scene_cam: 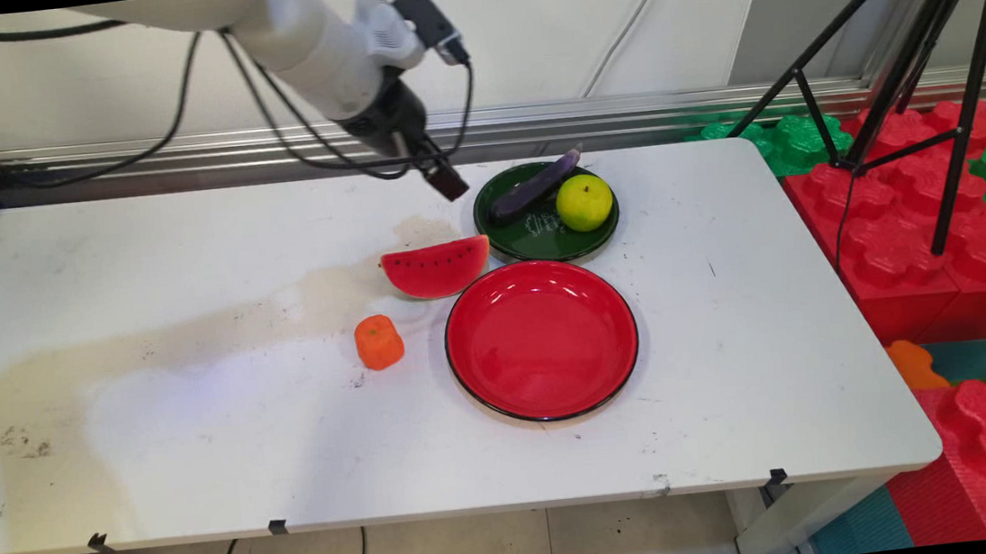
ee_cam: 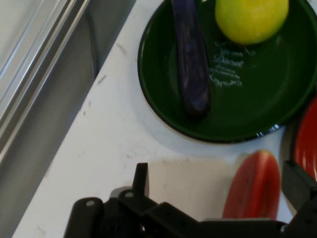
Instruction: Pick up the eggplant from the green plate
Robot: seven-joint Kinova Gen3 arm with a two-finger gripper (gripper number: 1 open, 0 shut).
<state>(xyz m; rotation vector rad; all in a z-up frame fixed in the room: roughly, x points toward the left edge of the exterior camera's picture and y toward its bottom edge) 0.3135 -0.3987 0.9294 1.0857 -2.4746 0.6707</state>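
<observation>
Overhead, the tool (scene_cam: 446, 182) hangs wide open and empty beside the green plate (scene_cam: 518, 238) holding an eggplant (scene_cam: 530, 189) and lime (scene_cam: 583, 202); watermelon slice (scene_cam: 436, 268) nearby.

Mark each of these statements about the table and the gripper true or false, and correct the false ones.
1. The eggplant lies on the green plate. True.
2. The red plate holds the watermelon slice. False: the red plate holds nothing; the slice lies on the table beside it.
3. The gripper holds the orange piece. False: its fingers are open and hold nothing; the piece sits on the table.
4. A yellow-green fruit shares the green plate with the eggplant. True.
5. The gripper hangs left of the green plate in the main view. True.
</observation>
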